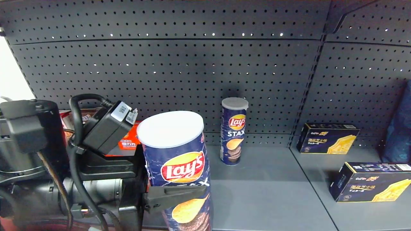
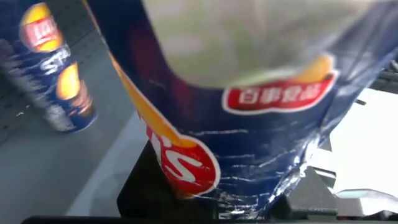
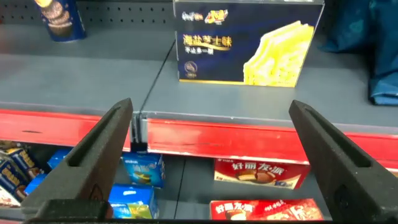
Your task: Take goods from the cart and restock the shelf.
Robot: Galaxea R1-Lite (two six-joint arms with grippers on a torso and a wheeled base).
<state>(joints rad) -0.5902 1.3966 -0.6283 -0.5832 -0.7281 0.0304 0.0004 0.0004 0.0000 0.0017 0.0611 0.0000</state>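
Tall blue cardboard crisp can with white lid (image 1: pixel 175 154): base cut off from sight, upright at the grey metal shelf's (image 1: pixel 266 192) front left, clamped by the left end effector (image 1: pixel 176 194), whose far finger is hidden behind it. Right end effector (image 3: pixel 214 168) is spread wide and empty, facing the shelf's red front edge. Bare shelf lies between the held can and a second upright blue can (image 1: pixel 233 131) at the back edge.

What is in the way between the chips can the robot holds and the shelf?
Nothing I can see. The left gripper holds the chips can upright at the front of the shelf, with bare surface just behind it. The second can stands farther back, to the robot's right, apart from it.
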